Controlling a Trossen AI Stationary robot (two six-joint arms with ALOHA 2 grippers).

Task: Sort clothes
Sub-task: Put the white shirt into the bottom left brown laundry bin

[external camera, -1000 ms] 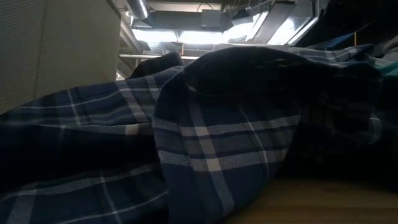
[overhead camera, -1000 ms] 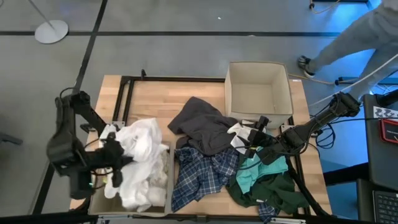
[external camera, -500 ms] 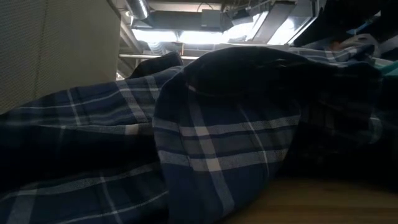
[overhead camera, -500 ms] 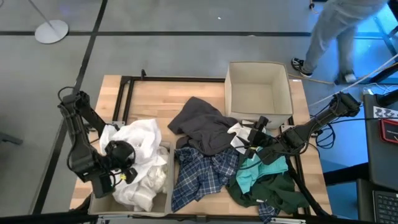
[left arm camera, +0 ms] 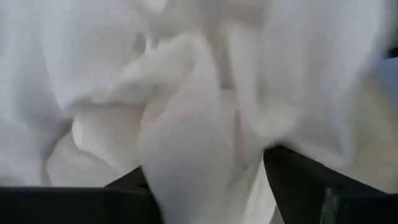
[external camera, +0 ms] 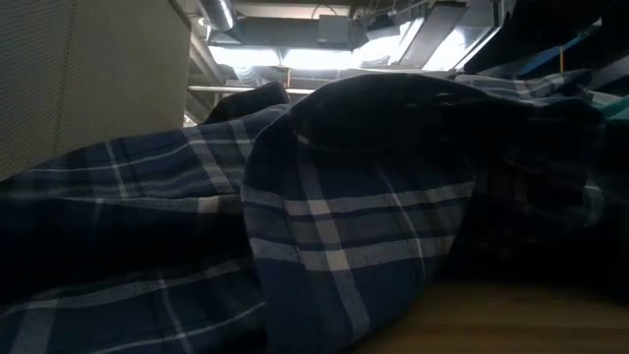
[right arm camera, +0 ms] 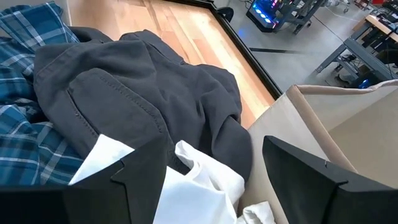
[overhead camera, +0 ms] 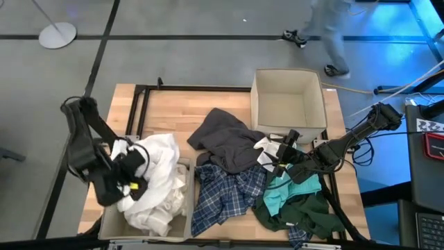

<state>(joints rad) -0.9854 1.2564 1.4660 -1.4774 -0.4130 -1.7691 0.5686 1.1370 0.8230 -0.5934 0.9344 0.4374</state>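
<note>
Left gripper (overhead camera: pixel 132 182), jaws apart over white clothes (overhead camera: pixel 158 182) at the table's (overhead camera: pixel 173 111) near-left edge; far-left wood lies bare.

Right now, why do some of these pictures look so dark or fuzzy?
Low view: the plaid shirt sits right against the lens, shadowed, with bright ceiling lights behind. Left wrist view: white cloth fills the picture, close and blurred. High view: evenly lit, blue glow at the top right.

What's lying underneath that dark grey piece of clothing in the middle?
The dark grey garment lies over the upper edge of the blue-white plaid shirt, and a small white piece lies on top of its right edge. Whatever else it covers, beyond the wooden table, is hidden.
</note>
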